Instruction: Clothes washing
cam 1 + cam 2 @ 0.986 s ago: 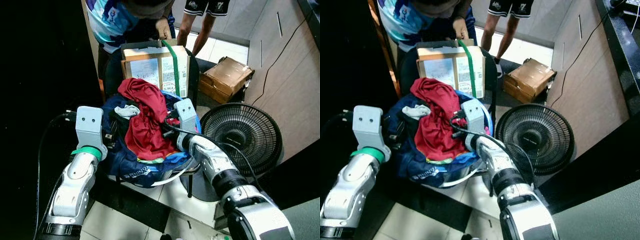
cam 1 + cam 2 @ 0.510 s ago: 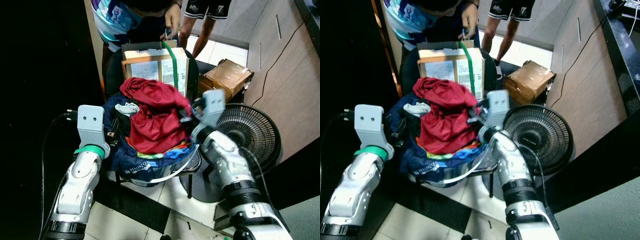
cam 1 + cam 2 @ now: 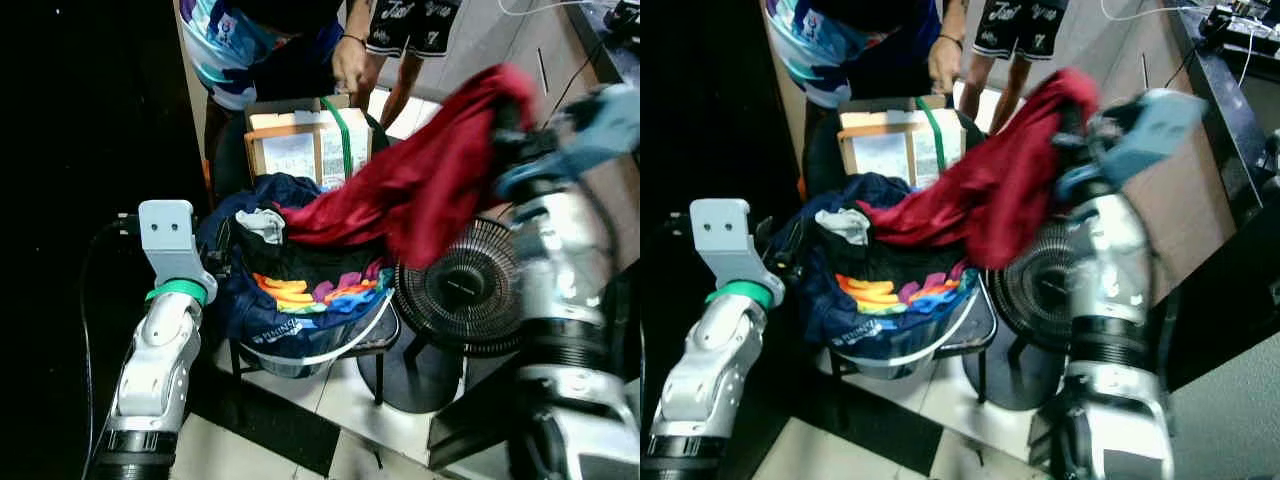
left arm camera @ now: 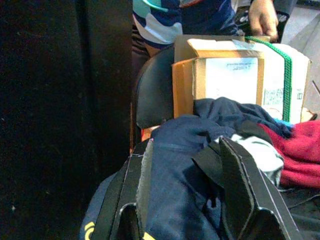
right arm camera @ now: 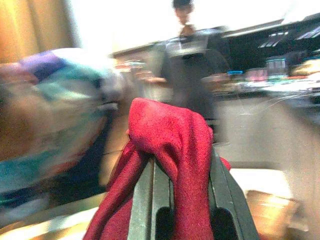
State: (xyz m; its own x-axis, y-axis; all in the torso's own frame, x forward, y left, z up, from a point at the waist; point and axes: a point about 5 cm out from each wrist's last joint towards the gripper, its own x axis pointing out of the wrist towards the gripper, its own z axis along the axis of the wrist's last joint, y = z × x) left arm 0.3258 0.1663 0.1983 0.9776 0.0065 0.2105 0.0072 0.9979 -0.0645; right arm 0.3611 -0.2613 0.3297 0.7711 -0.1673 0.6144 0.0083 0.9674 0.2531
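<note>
A pile of clothes point(image 3: 300, 290) fills a basket point(image 3: 345, 340) on a chair: dark blue cloth, a rainbow-printed black shirt and a white piece. My right gripper point(image 5: 181, 172) is shut on a red garment point(image 3: 420, 190) and holds it high to the right, over the fan; the garment's tail still trails onto the pile. My left gripper point(image 4: 192, 172) stands open at the pile's left edge, its fingers point(image 4: 240, 190) on either side of a fold of dark blue cloth point(image 4: 175, 200).
A black floor fan point(image 3: 465, 295) stands right of the chair. A strapped cardboard box point(image 3: 310, 140) sits behind the pile, with a person's hand point(image 3: 350, 65) on it. A second person's legs point(image 3: 1015, 35) stand beyond. Another box lies on the floor behind the red garment.
My right arm has swung up and to the right, pulling the red garment off the pile and uncovering the rainbow-printed shirt. The left arm has stayed by the pile.
</note>
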